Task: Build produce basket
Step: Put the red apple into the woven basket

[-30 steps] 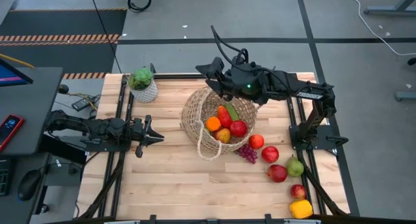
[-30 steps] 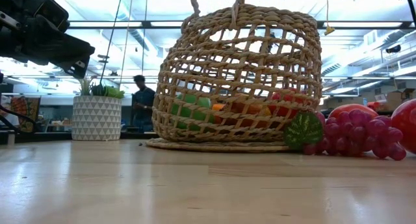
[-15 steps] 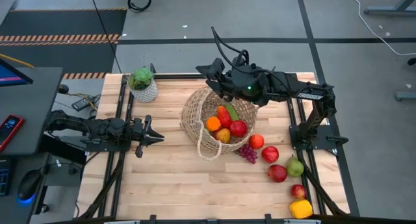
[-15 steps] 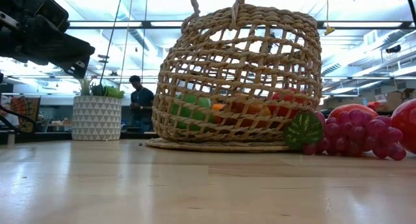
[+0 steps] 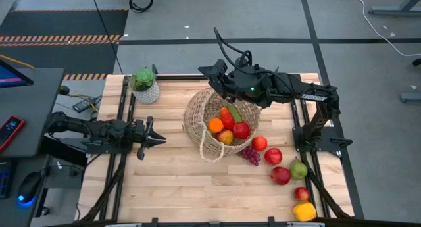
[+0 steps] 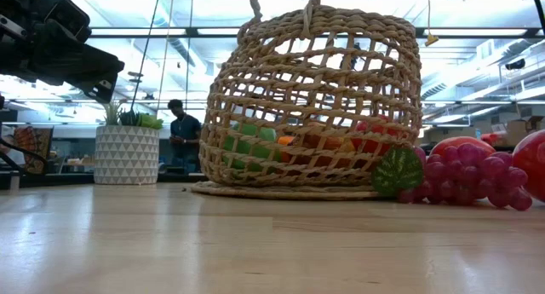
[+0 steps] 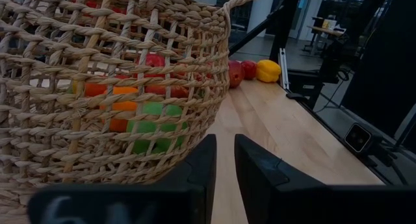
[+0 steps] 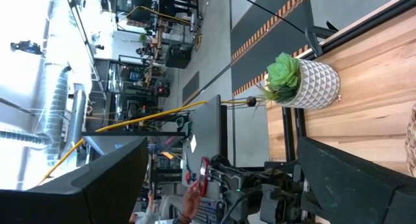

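You are mid-fill: your right gripper [image 5: 212, 74] hangs spread and empty above the round tan wicker basket [image 5: 197, 118], your left gripper [image 5: 158, 140] waits pinched together, so next reach for the loose red apple [image 5: 259, 143] beside it.

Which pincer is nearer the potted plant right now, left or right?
Left, narrowly. The left pincer hangs shut over the table's near-left part, a short way from the potted plant. The right pincer is open over the basket's far rim.
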Available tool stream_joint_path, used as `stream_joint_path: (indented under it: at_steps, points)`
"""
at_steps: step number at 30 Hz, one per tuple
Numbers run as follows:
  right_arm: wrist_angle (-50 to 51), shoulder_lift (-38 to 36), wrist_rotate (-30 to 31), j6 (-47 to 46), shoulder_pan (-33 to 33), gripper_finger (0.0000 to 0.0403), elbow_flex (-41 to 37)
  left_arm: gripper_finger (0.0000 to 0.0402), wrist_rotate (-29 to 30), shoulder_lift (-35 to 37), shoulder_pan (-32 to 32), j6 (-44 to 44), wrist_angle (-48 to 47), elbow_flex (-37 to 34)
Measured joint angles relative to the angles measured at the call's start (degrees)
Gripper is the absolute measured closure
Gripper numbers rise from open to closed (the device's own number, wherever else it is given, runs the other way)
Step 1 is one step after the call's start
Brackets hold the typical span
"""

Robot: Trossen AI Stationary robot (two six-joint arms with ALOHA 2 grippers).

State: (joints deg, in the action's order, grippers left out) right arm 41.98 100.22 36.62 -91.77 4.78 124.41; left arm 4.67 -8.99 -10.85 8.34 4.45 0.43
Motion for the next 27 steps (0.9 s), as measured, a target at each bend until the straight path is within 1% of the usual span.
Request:
stream_joint_path:
  at_steps: [8,17,27]
  points:
    - [0.0,0.0,0.9,0.0,0.0,0.0007,0.0,0.0346,0.0,0.0,0.0,0.0,0.0,0.0]
    - [-1.5,0.0,2.1,0.5,0.0,0.0007,0.0,0.0339,0.0,0.0,0.0,0.0,0.0,0.0]
    - [-5.3,0.0,2.8,2.6,0.0,0.0008,0.0,0.0346,0.0,0.0,0.0,0.0,0.0,0.0]
